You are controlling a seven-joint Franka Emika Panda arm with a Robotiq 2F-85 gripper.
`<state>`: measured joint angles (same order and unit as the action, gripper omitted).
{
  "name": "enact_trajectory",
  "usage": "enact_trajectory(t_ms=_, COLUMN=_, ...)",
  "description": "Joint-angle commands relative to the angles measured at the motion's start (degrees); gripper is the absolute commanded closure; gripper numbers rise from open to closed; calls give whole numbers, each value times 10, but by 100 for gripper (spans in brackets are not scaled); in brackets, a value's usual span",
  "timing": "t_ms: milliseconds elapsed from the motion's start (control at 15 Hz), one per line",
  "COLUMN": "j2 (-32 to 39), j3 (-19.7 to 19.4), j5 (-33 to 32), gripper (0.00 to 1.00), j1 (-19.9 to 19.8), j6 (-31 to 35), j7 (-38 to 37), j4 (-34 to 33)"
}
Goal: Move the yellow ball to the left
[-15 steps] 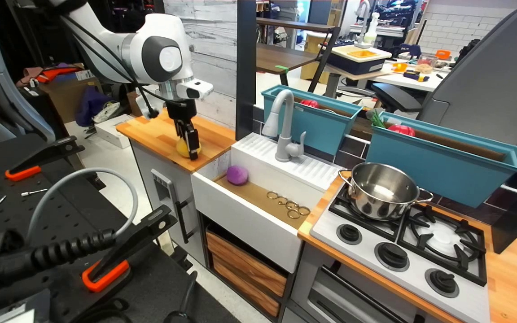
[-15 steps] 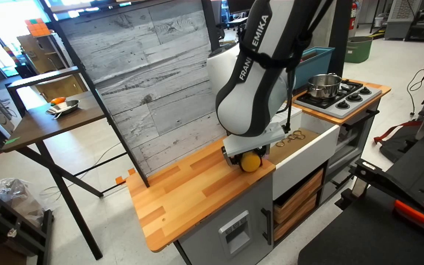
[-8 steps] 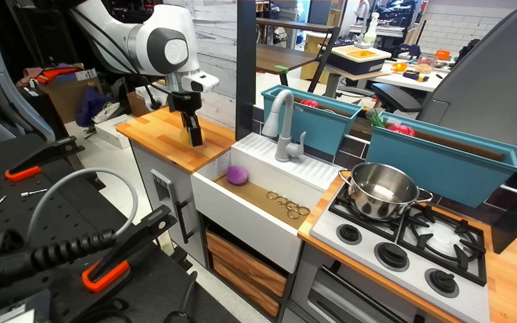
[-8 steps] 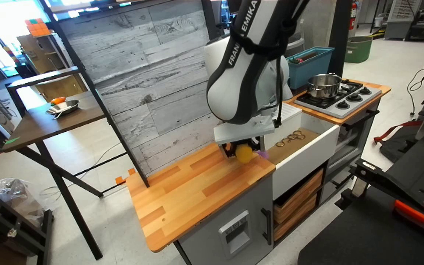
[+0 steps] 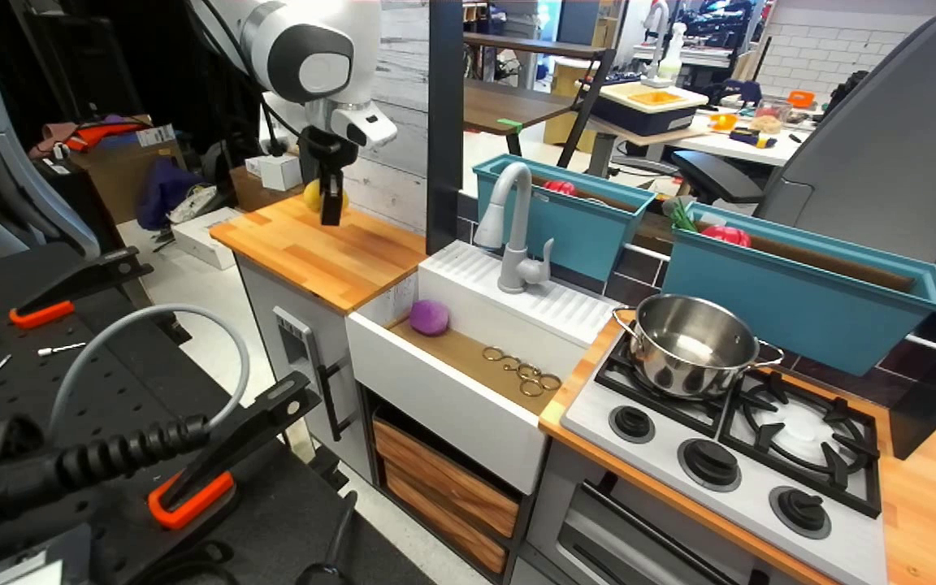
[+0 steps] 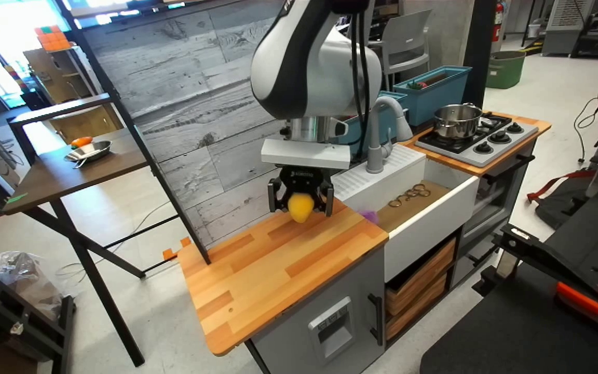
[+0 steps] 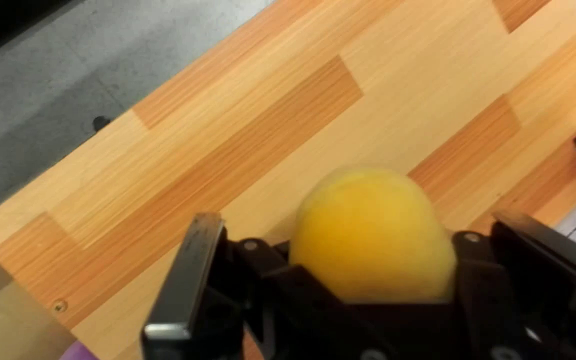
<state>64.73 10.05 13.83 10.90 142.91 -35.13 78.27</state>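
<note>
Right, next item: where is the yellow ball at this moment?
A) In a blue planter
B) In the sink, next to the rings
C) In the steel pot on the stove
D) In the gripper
D: in an exterior view the gripper holds the yellow ball between its two sides, and the wrist view also shows it flanked by black parts on either side.

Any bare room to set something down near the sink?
Best: the wood counter, between plank wall, sink and rounded front corner; the gripper holds the yellow ball over part of it. Smaller: sink floor between purple object and rings. Crowded: the stove under the steel pot.
</note>
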Motion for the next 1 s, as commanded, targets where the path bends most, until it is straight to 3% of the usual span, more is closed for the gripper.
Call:
enact_trajectory(t_ms=0, j2=51, j3=19, j5=39, gripper=100, j1=2, j6=-54, j7=31, j4=-72)
enact_trajectory(t_ms=733, j2=208, j3=-34, j5=-17, gripper=100, j1=87, j6=-162, j7=-37, j4=-288)
enact_trajectory(t_ms=800, j2=214, j3=-38, j5=-23, gripper=75, j1=92, j6=-173, j7=-41, j4=-302)
enact_trajectory(t_ms=933, j2=224, j3=-44, j5=-34, gripper=67, j1=99, j6=-200, j7=-38, j4=-326)
